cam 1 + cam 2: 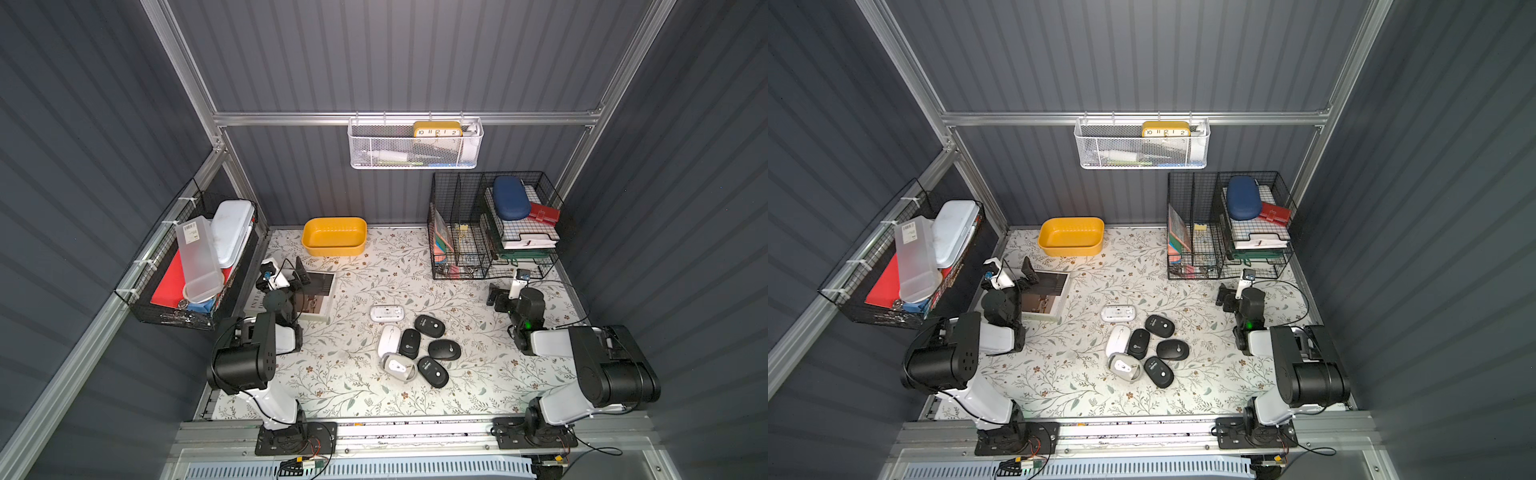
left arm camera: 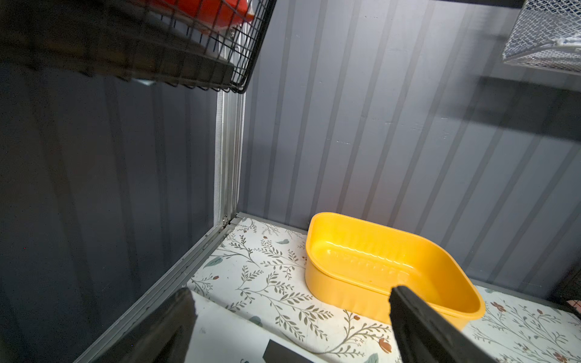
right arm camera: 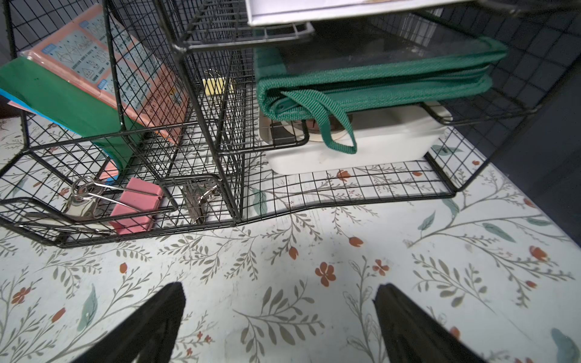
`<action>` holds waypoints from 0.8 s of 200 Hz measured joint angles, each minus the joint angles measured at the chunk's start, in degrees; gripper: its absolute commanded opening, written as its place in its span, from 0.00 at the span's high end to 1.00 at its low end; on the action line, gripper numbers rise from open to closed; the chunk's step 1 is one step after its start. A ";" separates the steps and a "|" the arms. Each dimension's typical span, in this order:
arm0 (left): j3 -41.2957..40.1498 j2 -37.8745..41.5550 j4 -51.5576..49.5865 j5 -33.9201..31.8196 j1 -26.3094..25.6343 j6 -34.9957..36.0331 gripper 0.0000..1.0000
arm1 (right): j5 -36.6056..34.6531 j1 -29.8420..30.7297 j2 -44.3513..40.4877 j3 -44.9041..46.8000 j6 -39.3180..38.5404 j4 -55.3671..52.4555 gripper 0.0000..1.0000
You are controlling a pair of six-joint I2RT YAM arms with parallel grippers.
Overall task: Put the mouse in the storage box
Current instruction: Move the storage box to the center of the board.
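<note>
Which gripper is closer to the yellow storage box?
Left. The left gripper points at the storage box from close by; the right gripper is far off, facing the wire organiser.

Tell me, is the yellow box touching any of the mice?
Apart. Both top views show the yellow box at the back and the mice clustered in the middle, with a wide stretch of flowered table between them.

Bare mat between the mice and storage box; book beside that lane, possibly just clear.

storage box by back wall | left claw spread wide
</note>
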State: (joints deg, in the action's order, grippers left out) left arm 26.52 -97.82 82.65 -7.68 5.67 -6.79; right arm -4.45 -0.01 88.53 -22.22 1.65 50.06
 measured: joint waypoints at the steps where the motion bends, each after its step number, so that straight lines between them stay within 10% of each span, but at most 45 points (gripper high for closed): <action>1: 0.00 0.00 0.00 0.00 0.00 0.00 0.00 | 0.00 0.00 0.00 0.00 0.00 0.00 0.01; 44: 0.15 0.24 -0.68 -0.17 -0.02 0.31 0.01 | 2.89 0.17 -1.66 1.31 -1.25 0.92 0.01; 99: 5.99 15.78 -15.78 -4.15 -9.53 2.93 0.01 | 2.86 6.29 -28.09 -0.52 -3.04 -15.80 0.01; 160: 28.46 17.86 -37.97 1.29 -10.01 -14.88 0.01 | 3.56 6.03 -36.81 -12.00 17.18 -38.77 0.01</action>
State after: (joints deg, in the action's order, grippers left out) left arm 54.98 -79.96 44.69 -6.39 -4.34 -21.67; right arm -0.89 6.02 51.72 -34.22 18.83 11.29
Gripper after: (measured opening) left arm 0.994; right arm 0.990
